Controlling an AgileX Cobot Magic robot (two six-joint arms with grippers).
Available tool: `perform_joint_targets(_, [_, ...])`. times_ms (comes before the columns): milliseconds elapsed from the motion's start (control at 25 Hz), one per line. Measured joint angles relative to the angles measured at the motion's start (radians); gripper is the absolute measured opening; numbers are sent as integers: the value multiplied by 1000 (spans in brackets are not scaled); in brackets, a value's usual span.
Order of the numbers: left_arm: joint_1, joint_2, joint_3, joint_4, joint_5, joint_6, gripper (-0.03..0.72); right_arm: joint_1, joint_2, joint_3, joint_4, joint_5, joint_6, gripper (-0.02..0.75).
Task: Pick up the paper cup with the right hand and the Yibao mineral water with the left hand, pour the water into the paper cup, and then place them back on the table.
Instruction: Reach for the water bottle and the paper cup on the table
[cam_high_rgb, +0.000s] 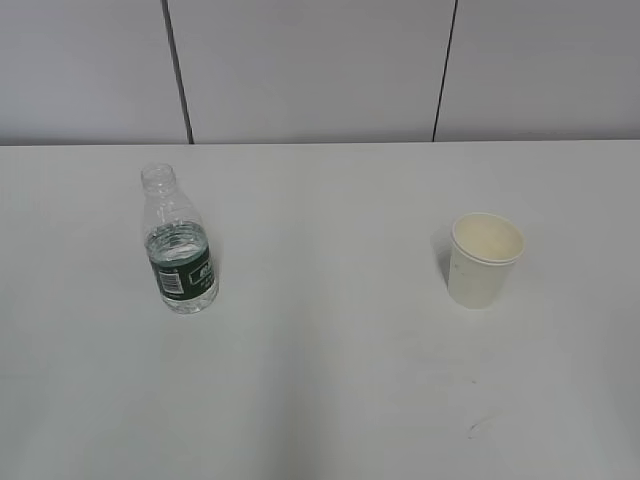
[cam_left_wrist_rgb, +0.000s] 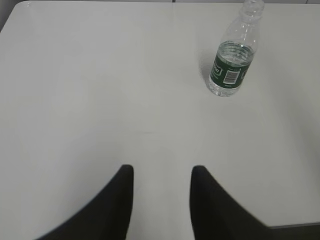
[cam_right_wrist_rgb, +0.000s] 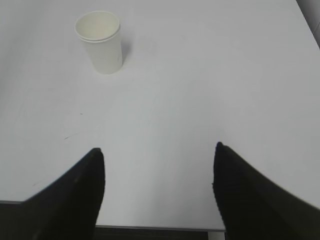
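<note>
The left hand (cam_left_wrist_rgb: 161, 172) hung well above the table and tilted, its two black fingers (cam_left_wrist_rgb: 125, 200) parted by a narrow gap with nothing between them. The right hand (cam_right_wrist_rgb: 157, 152) sat in the same pose, fingers (cam_right_wrist_rgb: 87, 190) spread much wider, also empty. Neither arm showed in the exterior view; only the fingertips appeared in the wrist views.

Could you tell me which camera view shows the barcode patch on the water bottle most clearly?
The left wrist view: the bottle faces it, barcode patch square on. The exterior view shows the patch smaller and partly turned away; the right wrist view misses the bottle.
</note>
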Motion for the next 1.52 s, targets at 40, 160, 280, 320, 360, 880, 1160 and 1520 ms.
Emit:
perform_joint_targets(40, [0,0,0,0,0,0,246,0,0,0,0,0,0,531])
perform_joint_targets(160, [0,0,0,0,0,0,243,0,0,0,0,0,0,531])
perform_joint_targets(280, [0,0,0,0,0,0,243,0,0,0,0,0,0,531])
perform_joint_targets(320, [0,0,0,0,0,0,243,0,0,0,0,0,0,531])
perform_joint_targets(360, [0,0,0,0,0,0,241,0,0,-2,0,-2,0,531])
perform_joint_targets(880, [0,0,0,0,0,0,241,0,65,-21,-60,-327,0,526])
perform_joint_targets(1160, [0,0,0,-5,0,0,241,0,285,-20,-60,-550,0,519])
perform_joint_targets(1520, [0,7,-38,-36,-260,0,241,0,494,-8,-64,-830,0,519])
